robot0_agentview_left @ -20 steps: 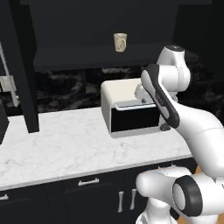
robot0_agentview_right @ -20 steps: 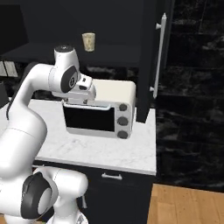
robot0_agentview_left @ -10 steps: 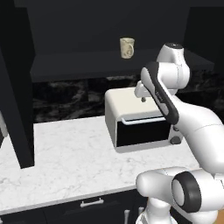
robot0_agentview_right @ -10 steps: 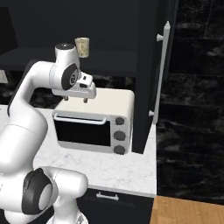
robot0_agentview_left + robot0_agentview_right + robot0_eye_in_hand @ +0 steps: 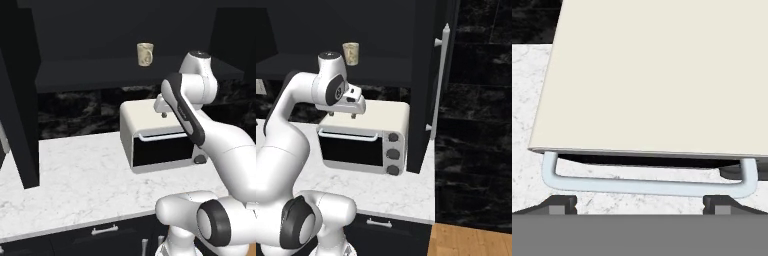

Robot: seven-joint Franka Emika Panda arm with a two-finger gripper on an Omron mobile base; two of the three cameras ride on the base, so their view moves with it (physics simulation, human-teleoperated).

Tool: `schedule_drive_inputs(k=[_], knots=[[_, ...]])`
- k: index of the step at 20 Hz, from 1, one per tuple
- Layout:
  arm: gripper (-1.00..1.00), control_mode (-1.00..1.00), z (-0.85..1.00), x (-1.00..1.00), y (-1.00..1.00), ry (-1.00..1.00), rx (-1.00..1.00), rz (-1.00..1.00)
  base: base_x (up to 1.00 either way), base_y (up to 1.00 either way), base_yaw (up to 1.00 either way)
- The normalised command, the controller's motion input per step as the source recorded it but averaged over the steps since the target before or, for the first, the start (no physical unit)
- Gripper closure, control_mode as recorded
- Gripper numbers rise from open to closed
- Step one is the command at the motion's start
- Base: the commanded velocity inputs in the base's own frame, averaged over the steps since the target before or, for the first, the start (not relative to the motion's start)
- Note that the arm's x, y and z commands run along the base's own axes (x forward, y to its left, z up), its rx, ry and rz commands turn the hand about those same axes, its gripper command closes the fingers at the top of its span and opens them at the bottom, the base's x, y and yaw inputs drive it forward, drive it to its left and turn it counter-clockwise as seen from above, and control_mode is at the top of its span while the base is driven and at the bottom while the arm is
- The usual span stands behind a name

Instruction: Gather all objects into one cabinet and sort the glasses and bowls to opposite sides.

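Observation:
A cream mottled cup (image 5: 145, 54) (image 5: 351, 53) stands upright on the shelf (image 5: 100, 70) of the open black wall cabinet. The cabinet's door (image 5: 423, 100) with the long silver bar handle (image 5: 440, 75) stands open at the right. My gripper (image 5: 162, 113) (image 5: 342, 115) (image 5: 639, 202) hangs open and empty just above the cream toaster oven (image 5: 155, 135) (image 5: 368, 135) (image 5: 657, 75), pointing down at its top. It is below the cup's shelf and well apart from the cup.
The toaster oven sits on a white marble counter (image 5: 75, 175) with free room to its left. Another open black door (image 5: 20, 100) reaches down to the counter at the left. Black drawers with short pulls (image 5: 105, 230) lie below. Wooden floor (image 5: 466, 242) shows at the right.
The whole picture has shifted and grown, so the base has driven closer to the counter. The arm keeps its pose over the toaster oven, jaws still wide.

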Motion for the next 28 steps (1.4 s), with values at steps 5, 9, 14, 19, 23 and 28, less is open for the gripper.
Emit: schedule_drive_inputs(k=[5,9,14,19,23,28], knots=[[-1.00,1.00,0.00,0.00,0.00,0.00,0.00,0.00,0.00,0.00,0.00],[-1.00,1.00,0.00,0.00,0.00,0.00,0.00,0.00,0.00,-0.01,0.00],[-1.00,1.00,0.00,0.00,0.00,0.00,0.00,0.00,0.00,0.00,0.00],[-1.00,1.00,0.00,0.00,0.00,0.00,0.00,0.00,0.00,0.00,0.00],[-1.00,-1.00,0.20,0.00,0.00,-0.01,0.00,0.00,0.00,0.00,0.00],[-1.00,-1.00,0.90,0.09,0.00,-0.14,0.00,0.00,0.00,0.00,0.00]])
